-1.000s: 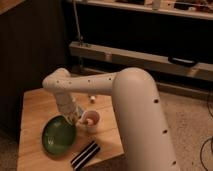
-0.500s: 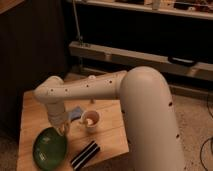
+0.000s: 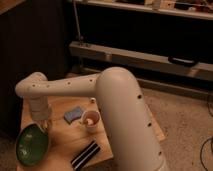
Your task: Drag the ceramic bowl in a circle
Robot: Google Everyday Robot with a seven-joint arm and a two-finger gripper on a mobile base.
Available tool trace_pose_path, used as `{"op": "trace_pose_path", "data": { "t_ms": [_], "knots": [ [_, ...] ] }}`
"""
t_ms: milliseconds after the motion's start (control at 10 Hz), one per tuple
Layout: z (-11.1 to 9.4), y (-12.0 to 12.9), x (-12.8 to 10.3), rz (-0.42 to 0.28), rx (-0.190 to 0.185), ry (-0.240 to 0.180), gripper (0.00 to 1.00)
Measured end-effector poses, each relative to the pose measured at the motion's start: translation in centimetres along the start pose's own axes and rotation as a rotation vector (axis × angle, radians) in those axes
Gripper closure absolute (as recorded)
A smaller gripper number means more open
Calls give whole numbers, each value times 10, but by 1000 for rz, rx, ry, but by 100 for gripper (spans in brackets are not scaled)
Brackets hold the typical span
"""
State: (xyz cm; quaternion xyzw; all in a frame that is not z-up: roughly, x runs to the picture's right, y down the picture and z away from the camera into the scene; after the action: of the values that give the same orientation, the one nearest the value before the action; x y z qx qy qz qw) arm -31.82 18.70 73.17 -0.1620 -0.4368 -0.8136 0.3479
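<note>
- The wooden desk [image 3: 62, 137] fills the lower left part of the camera view, and its front edge is the one closest to the bottom of the view.
- The ceramic bowl [image 3: 32, 145] is green and glossy. It is held tilted at the front left corner of the desk, very near to both the front edge and the left edge.
- The white arm [image 3: 117, 107] comes from the lower right, passes over the middle of the desk, and bends downward close to the left edge.
- The gripper [image 3: 45, 124] points down at the back right part of the bowl's rim and seems to touch it. The gripper is grasping the rim.
- A blue sponge [image 3: 74, 114] lies flat near the middle of the desk, a little toward the back edge, apart from the bowl.
- A small white cup [image 3: 91, 120] with something orange inside stands just beside the sponge, on the side of the right edge.
- A black object with light stripes [image 3: 85, 154] lies at an angle at the front edge, near the bowl but not touching it.
- The thick part of the arm hides part of the right edge of the desk.
</note>
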Motion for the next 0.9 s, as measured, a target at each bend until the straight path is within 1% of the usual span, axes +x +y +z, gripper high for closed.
{"op": "trace_pose_path", "data": {
  "t_ms": [100,200,400,500,600,700,900],
  "knots": [
    [-1,0,16,15,20,0,86],
    [-3,8,31,47,49,-3,86],
    [-4,34,45,109,97,-19,86],
    [-2,58,52,163,123,-36,86],
    [1,76,55,201,135,-50,86],
    [6,100,53,245,141,-68,86],
    [15,137,34,303,137,-89,86]
  ]
}}
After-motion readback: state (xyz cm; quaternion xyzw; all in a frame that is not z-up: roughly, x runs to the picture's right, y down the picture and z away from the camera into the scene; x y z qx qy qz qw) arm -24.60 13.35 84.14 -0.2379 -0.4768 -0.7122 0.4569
